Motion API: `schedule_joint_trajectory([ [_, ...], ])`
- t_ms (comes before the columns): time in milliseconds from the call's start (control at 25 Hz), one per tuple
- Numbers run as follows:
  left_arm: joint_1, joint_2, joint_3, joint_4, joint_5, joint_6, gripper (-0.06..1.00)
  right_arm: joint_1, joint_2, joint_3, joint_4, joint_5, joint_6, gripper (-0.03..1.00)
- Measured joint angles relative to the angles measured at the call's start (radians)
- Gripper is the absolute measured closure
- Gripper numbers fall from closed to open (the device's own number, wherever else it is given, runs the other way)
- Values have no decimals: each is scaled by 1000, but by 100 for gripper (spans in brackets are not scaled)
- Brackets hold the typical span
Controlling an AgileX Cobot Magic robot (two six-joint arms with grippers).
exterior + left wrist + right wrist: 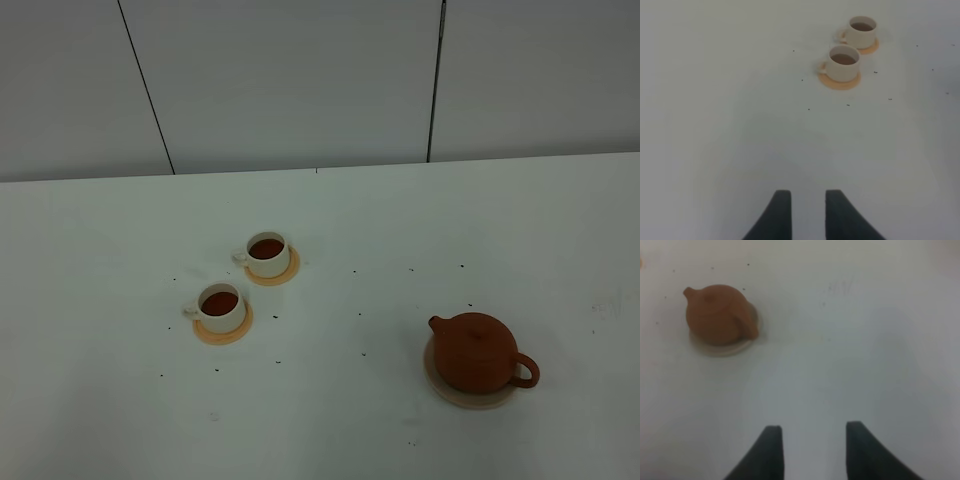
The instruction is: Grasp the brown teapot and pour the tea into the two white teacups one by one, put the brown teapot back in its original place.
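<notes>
The brown teapot (480,352) stands upright on its pale tan coaster, the original place (466,399), at the right front of the white table. The two white teacups (267,254) (220,305) sit left of the middle, each holding dark tea (266,248). Neither arm shows in the high view. In the left wrist view my left gripper (807,200) is open and empty over bare table, far from the teacups (844,62) (861,31). My right gripper (814,437) is also open and empty, well back from the teapot (717,312) and its coaster (722,349).
Each cup rests on a small orange coaster (224,332) (274,276). Tiny dark specks dot the white table (360,315). A grey panelled wall (300,80) rises behind the table's far edge.
</notes>
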Motion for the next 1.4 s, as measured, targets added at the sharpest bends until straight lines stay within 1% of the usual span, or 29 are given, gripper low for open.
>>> schedule_joint_trajectory([
  [280,0,0,0,0,0,0,70,-6,0,0,19,0,47,72],
  [400,0,0,0,0,0,0,70,-24,0,0,25,0,43,72],
  [680,0,0,0,0,0,0,70,-75,0,0,3,0,0,72],
  [1400,0,0,0,0,0,0,70,-80,0,0,3,0,0,72],
])
